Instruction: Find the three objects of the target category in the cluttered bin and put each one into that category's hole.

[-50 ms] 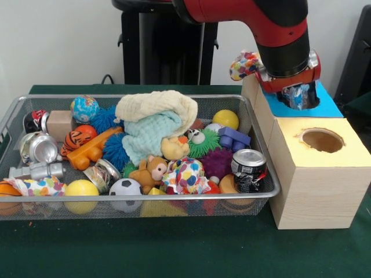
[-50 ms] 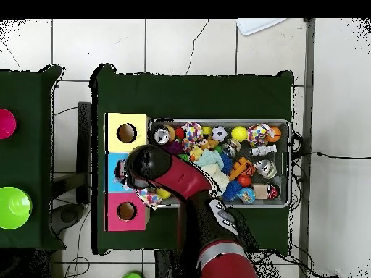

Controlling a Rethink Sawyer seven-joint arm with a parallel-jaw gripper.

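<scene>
Hanging over the row of boxes, the red arm [image 1: 255, 17] carried the main risk: from that height a drop could strike an edge and bounce off. The wire bin [image 1: 145, 197] beside it was heaped high, so anything falling wide would vanish among the toys. The gripper [image 1: 298, 97] sat over the blue-topped box [image 1: 331, 108], hiding that box's hole. The yellow-topped box [image 1: 351, 156], with its open hole [image 1: 322, 140], stood close enough to catch a stray item. Something shiny and crumpled showed beneath the gripper, but I could not tell whether it was gripped. A spotted cloth [image 1: 243, 63] bunched behind the wrist might snag. A black can [image 1: 249, 169] waited in the bin's corner.
</scene>
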